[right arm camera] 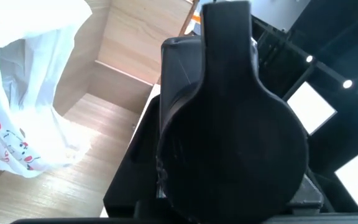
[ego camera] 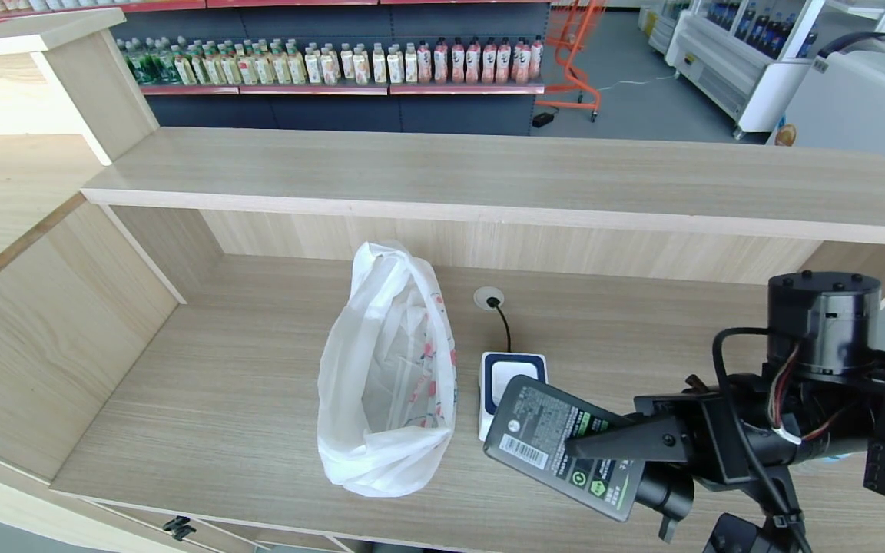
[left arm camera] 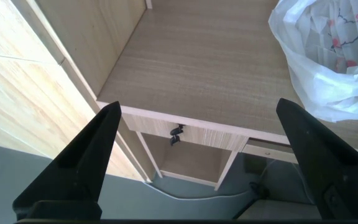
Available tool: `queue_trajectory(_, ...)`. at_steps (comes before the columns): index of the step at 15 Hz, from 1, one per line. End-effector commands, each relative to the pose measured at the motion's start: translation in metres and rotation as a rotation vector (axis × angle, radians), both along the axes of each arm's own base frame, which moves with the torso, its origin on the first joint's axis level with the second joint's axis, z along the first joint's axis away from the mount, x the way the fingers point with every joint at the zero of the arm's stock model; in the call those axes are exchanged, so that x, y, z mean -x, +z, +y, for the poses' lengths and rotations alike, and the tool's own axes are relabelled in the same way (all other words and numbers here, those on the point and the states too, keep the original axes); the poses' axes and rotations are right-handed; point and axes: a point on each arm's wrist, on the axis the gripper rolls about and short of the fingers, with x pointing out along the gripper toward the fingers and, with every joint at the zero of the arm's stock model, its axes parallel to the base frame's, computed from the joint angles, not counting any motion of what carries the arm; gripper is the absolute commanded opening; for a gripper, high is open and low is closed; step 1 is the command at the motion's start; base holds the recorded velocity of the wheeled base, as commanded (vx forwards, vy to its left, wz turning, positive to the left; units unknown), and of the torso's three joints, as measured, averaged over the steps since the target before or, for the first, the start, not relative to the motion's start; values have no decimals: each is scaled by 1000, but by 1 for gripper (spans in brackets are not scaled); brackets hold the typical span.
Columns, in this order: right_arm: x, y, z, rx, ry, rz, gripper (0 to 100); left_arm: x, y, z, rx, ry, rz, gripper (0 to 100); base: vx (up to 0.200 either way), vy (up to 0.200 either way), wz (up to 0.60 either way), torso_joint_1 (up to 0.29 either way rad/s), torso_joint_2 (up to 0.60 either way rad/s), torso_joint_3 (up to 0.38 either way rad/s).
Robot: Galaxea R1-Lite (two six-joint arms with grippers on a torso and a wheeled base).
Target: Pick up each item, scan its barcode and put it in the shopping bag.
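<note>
My right gripper (ego camera: pixel 592 452) is shut on a dark grey flat package (ego camera: pixel 546 438), held tilted well above the counter with its white barcode label facing up. The package overlaps the front of the small white-and-blue scanner (ego camera: pixel 510 370). In the right wrist view the package (right arm camera: pixel 176 71) sits dark between the fingers. The white plastic shopping bag (ego camera: pixel 389 376) stands open left of the scanner, also seen as the bag (left arm camera: pixel 331 56) and the bag (right arm camera: pixel 23 93). My left gripper (left arm camera: pixel 197 168) hangs open and empty above the level of the counter's front edge.
The wooden counter (ego camera: pixel 243 384) has a raised back ledge (ego camera: pixel 488 173) and a side wall (ego camera: pixel 43 330) on the left. The scanner's black cable runs to a round grommet (ego camera: pixel 488 298). A drawer latch (left arm camera: pixel 176 134) sits under the front edge.
</note>
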Motion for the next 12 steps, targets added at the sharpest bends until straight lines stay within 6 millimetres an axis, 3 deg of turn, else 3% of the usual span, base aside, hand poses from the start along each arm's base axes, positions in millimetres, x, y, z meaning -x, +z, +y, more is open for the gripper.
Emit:
queue_trajectory(1, 4, 3, 1, -5, 5, 15, 0, 0, 0, 0, 0, 0, 0, 100, 0, 0, 0, 0, 0, 0)
queue_trajectory(4, 6, 10, -4, -14, -32, 177, 0, 0, 0, 0, 0, 0, 0, 100, 0, 0, 0, 0, 0, 0)
queue_trajectory(6, 19, 1, -42, -25, -218, 525, 0, 0, 0, 0, 0, 0, 0, 100, 0, 0, 0, 0, 0, 0)
queue_trajectory(9, 30, 5, -68, -74, -342, 768, 0, 0, 0, 0, 0, 0, 0, 100, 0, 0, 0, 0, 0, 0)
queue_trajectory(12, 50, -6, -92, -67, -470, 1141, 0, 0, 0, 0, 0, 0, 0, 100, 0, 0, 0, 0, 0, 0)
